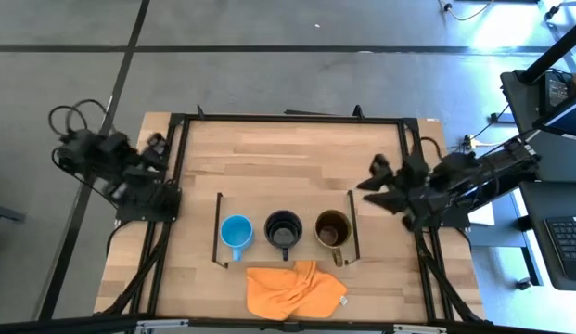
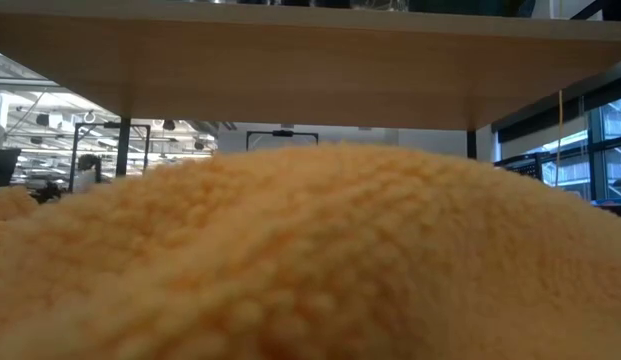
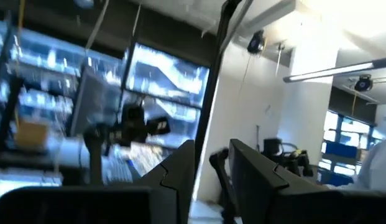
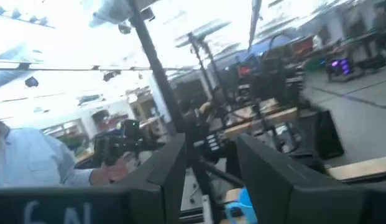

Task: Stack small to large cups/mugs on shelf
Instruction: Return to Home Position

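Three mugs stand upright in a row on the shelf (image 1: 306,252), a low light-wood board with black end frames. The light-blue mug (image 1: 236,232) is on the left, the black mug (image 1: 284,227) in the middle and the olive-brown mug (image 1: 333,227) on the right. Their handles point toward the table's near edge. My left gripper (image 1: 160,147) hangs open by the table's left edge, far from the mugs. My right gripper (image 1: 369,181) is open by the right edge, just beyond the shelf's right end frame. Both wrist views look past bare fingers into the room.
A crumpled orange cloth (image 1: 295,289) lies on the tabletop in front of the shelf; it fills the low view (image 2: 310,260), with the shelf board (image 2: 310,70) above it. Bare tabletop (image 1: 288,158) stretches behind the shelf. A person's sleeve (image 4: 31,162) shows in the room.
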Available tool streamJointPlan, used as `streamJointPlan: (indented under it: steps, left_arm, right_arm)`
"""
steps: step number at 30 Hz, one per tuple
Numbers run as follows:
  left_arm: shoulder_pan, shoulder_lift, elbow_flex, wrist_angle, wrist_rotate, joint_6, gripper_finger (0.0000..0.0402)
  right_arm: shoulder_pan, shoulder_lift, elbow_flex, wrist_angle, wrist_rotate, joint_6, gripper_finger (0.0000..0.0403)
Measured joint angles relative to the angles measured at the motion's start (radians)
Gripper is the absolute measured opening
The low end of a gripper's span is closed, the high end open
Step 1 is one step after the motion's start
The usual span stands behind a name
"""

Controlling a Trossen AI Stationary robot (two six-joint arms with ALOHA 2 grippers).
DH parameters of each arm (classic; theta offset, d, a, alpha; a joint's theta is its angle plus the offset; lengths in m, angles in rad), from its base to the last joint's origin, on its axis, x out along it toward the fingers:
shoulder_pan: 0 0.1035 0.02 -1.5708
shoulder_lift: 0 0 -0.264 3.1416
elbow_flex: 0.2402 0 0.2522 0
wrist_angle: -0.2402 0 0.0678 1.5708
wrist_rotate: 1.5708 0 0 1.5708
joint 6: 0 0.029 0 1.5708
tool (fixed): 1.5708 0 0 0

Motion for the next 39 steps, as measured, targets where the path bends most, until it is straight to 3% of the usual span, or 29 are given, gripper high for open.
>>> streamJointPlan:
  steps: [7, 12, 15, 18, 22, 31, 39]
  left_arm:
    - [0.000, -0.229, -0.027, -0.160, -0.006, 0.143, 0.0094]
    - [-0.001, -0.228, 0.022, -0.331, -0.105, 0.174, 0.0094]
    - [-0.011, -0.228, 0.033, -0.415, -0.242, 0.203, 0.0094]
    - [-0.013, -0.228, 0.073, -0.423, -0.253, 0.244, 0.0094]
    - [-0.029, -0.228, 0.113, -0.495, -0.341, 0.272, 0.0094]
    - [-0.073, -0.229, 0.136, -0.645, -0.430, 0.165, 0.0094]
    - [-0.073, -0.229, 0.048, -0.562, -0.420, 0.143, 0.0094]
  right_arm:
    - [-0.046, -0.243, -0.197, 0.032, 0.002, -0.063, 0.0147]
    - [-0.121, -0.360, -0.298, 0.027, 0.003, -0.103, 0.0147]
    - [-0.179, -0.419, -0.352, 0.030, 0.000, -0.115, 0.0147]
    - [-0.248, -0.470, -0.403, 0.028, -0.030, -0.096, 0.0147]
    - [-0.343, -0.530, -0.451, 0.035, -0.104, -0.081, 0.0147]
    - [-0.493, -0.641, -0.512, -0.043, -0.244, -0.054, 0.0147]
    - [-0.517, -0.742, -0.719, 0.185, -0.253, -0.005, 0.0147]
